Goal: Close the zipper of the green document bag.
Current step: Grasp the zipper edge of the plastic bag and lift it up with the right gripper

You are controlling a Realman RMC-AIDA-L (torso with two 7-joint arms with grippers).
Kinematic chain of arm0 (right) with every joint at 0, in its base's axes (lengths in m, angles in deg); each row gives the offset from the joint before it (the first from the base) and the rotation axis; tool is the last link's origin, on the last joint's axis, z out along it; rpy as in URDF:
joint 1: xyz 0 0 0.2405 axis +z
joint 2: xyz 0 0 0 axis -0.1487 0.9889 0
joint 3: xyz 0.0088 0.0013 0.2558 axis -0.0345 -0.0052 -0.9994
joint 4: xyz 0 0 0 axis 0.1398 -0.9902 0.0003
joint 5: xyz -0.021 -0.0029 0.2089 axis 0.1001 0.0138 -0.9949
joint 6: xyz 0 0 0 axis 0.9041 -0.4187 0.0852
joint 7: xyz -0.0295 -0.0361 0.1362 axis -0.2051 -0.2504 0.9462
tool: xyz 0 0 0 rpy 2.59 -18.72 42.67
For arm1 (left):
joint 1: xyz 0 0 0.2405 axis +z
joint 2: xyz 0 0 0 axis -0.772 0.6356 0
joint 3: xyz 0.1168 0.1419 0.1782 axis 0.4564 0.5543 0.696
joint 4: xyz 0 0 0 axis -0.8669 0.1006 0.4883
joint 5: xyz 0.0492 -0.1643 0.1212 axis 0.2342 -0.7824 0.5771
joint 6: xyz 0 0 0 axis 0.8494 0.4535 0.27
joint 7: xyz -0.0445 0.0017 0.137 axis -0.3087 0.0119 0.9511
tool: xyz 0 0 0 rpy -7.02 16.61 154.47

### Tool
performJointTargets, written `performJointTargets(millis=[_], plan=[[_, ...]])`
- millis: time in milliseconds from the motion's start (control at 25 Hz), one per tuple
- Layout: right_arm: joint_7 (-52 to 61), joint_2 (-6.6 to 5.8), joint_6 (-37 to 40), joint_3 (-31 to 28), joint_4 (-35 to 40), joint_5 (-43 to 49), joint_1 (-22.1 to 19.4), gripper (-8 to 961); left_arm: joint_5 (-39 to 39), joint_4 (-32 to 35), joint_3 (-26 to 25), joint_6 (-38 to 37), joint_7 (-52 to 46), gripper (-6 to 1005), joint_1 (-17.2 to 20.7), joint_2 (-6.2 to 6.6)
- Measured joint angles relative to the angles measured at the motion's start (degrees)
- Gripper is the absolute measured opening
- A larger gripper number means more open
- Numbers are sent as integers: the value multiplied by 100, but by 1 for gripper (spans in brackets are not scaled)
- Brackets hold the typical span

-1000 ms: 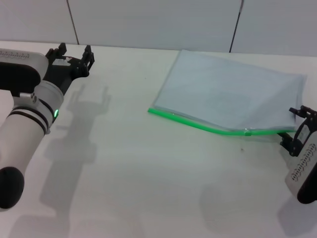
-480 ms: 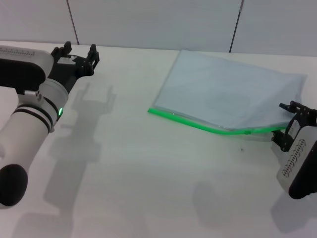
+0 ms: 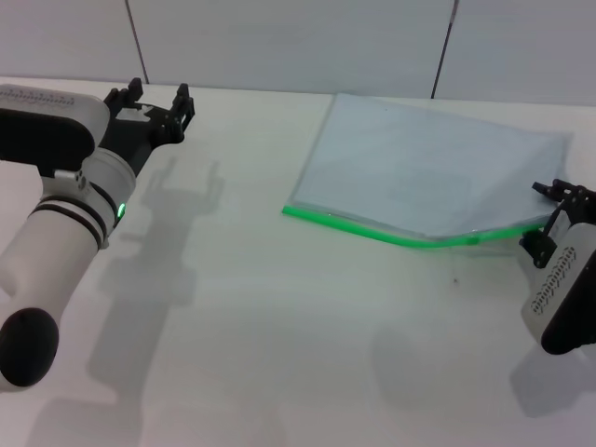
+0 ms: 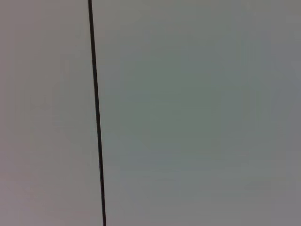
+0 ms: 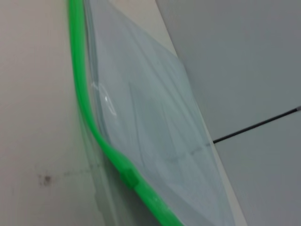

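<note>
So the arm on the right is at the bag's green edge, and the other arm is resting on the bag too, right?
Not quite. The left gripper is over bare table, well apart from the green document bag, as the head view shows. The right gripper is indeed at its zipper edge.

The slider on the zipper (image 3: 410, 239) is too small to make out in the head view; the right wrist view shows only a slight thickening on the strip, too blurred to name. The near right corner of the green document bag (image 3: 428, 172) is hidden behind the right gripper (image 3: 555, 223), so whether its jaws close on the bag cannot be told. The left wrist view shows only a blank wall panel (none of that arm's own jaws).
</note>
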State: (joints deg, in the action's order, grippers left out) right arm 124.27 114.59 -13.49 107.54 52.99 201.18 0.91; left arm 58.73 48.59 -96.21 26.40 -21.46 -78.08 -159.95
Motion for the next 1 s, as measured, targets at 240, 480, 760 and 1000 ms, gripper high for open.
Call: performJointTargets(millis=[240, 480, 760, 1000], plan=[[5, 1, -56, 50, -108, -265, 126, 480, 21, 3, -42, 129, -4, 650, -15, -2], [7, 5, -59, 122, -58, -559, 141, 250, 26, 3, -42, 130, -7, 649, -38, -2], [12, -30, -4, 271, 666, -853, -224, 174, 71, -160, 141, 130, -13, 649, -33, 101], [18, -54, 526, 86, 1758, -1100, -621, 141, 164, -907, 401, 503, -19, 649, -14, 437]])
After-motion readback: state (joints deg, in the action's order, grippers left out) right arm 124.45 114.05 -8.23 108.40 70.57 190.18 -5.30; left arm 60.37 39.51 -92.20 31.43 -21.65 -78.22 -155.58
